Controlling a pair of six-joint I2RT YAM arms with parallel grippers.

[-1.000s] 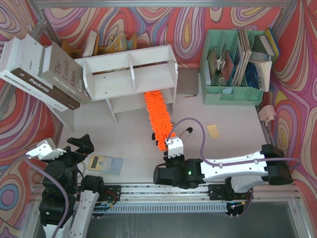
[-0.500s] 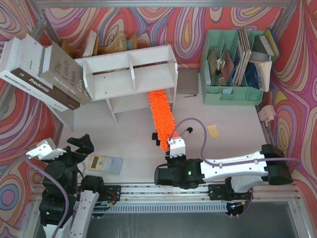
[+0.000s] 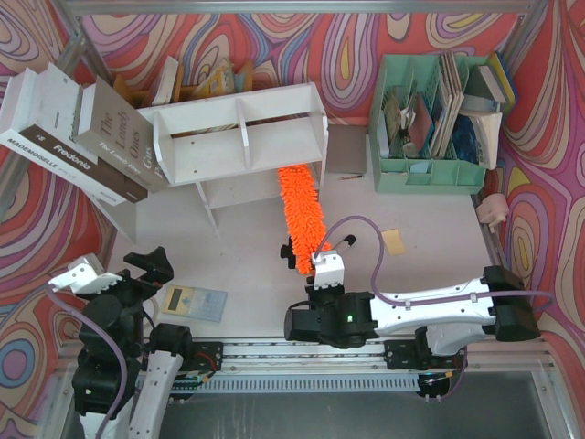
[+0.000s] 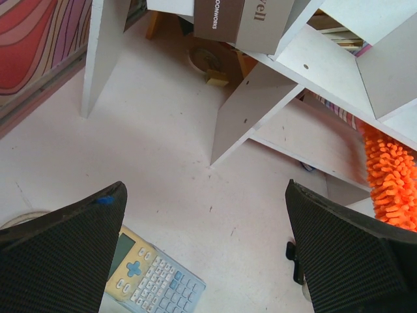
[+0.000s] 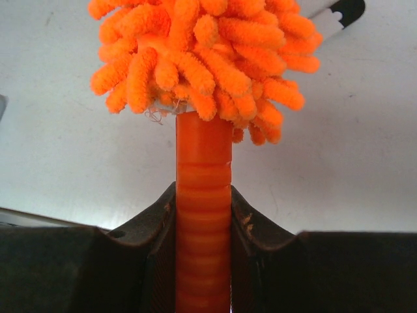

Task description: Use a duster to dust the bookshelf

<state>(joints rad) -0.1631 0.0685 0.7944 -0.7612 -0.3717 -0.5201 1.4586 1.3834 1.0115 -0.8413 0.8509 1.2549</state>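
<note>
Duster (image 3: 302, 215): fluffy far end is tucked into the right-hand bay of the bookshelf's (image 3: 242, 137) lower tier, under the upper board. The rest runs back out over the table (image 3: 247, 247) toward the arms, slightly slanted. The left wrist view shows the orange head (image 4: 391, 176) over the lower board at the shelf's (image 4: 306, 72) right side; can't tell whether it actually presses on the wood.

Vs 1 s ago: the whole duster has slid right. The far tip was near the middle of that bay and now sits closer to the right upright. The handle end shifted right a little too, less in the last half second than in the one before.

Right gripper (image 3: 320, 263): pinched on the ribbed orange handle just below the fluff. The right wrist view shows both fingers hard against the handle (image 5: 203, 215) with the head (image 5: 202, 52) right above. It moved right along with the handle.

Left gripper (image 3: 119, 274): spread wide, holding nothing, parked at the near left corner, same place as before. Its view has the two fingers (image 4: 62, 251) at opposite edges, with a calculator (image 4: 153, 280) on the table between them.

The calculator (image 3: 194, 302) hasn't moved. The stacked books (image 3: 82, 137) lean on the shelf's left end, the mint-green file organiser (image 3: 430, 119) is at the far right, and a yellow note (image 3: 393, 241) lies near the right arm's cable; all unchanged.
</note>
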